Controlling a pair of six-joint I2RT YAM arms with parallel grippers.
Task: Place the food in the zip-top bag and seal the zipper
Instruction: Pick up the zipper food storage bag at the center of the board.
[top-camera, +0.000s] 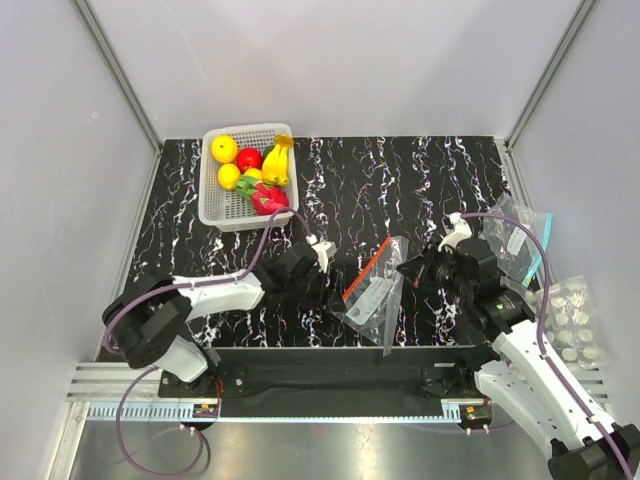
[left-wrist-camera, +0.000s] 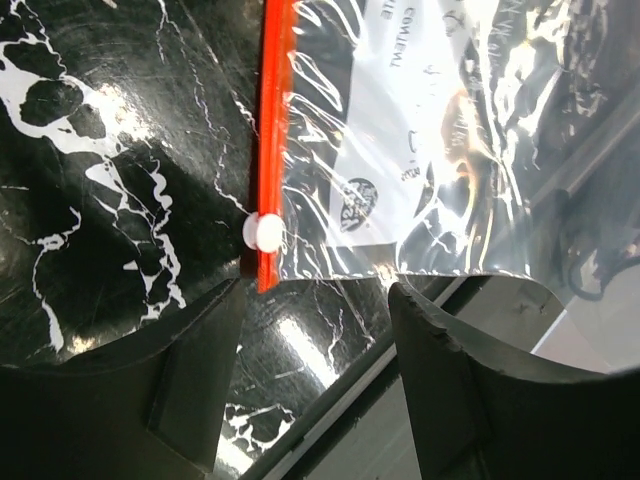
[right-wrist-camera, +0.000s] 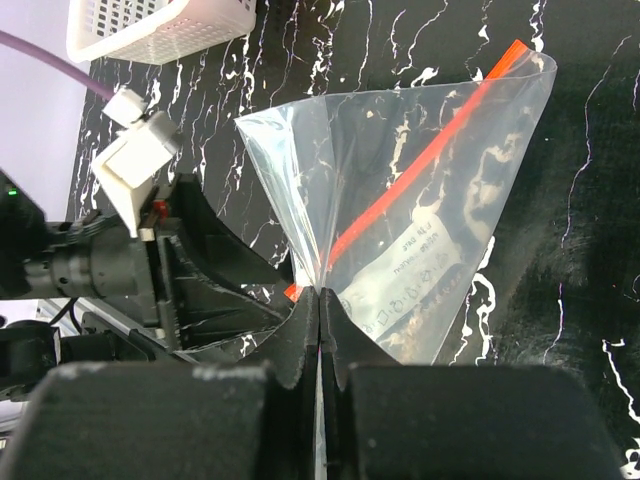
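Pinched tight in the right end effector (right-wrist-camera: 320, 300): a fold of the clear zip-top bag (top-camera: 378, 290), lifted over the near middle of the desk (top-camera: 420, 180), light, floppy, probably slick. Left end effector (left-wrist-camera: 315, 295) partly open, astride the zipper (left-wrist-camera: 272, 130) end by the slider (left-wrist-camera: 264, 233), gripping nothing. Better taken at the stiffer zipper strip than the film; food (top-camera: 255, 170) far left in the white basket (top-camera: 215, 205).

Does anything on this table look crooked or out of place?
Only the zip-top bag: pinched at one edge by the right gripper, it sits folded and creased instead of flat, its red zipper slanting. The food lies tidily in the white basket.
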